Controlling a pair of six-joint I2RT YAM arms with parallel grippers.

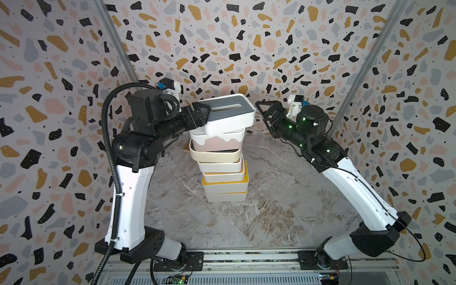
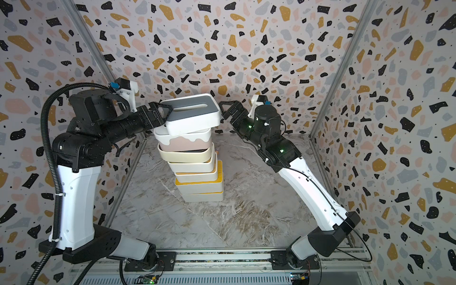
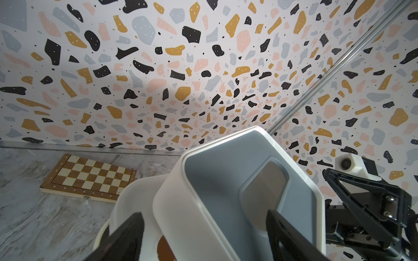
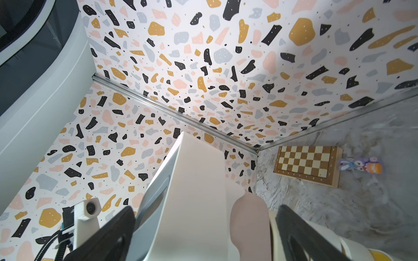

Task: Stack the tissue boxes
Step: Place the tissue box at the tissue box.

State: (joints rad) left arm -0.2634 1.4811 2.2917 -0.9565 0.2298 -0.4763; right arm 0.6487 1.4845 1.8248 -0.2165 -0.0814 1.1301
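Top of the stack (image 1: pixel 222 172) mid-table: the grey-lidded box (image 1: pixel 229 111) is sitting tilted, its right edge overhanging the pink-and-white box (image 1: pixel 217 143) under it, and the lower boxes are sitting staggered. From the left, the left gripper (image 1: pixel 205 114) is opening at the box's left end, forearm running roughly level. Opposite, the right gripper (image 1: pixel 262 114) is hanging just right of the box, fingers spread wide, not touching. The marble table (image 1: pixel 283 202) is lying bare left, right and near; the chessboard (image 3: pixel 90 178) is lying far-left by the wall.
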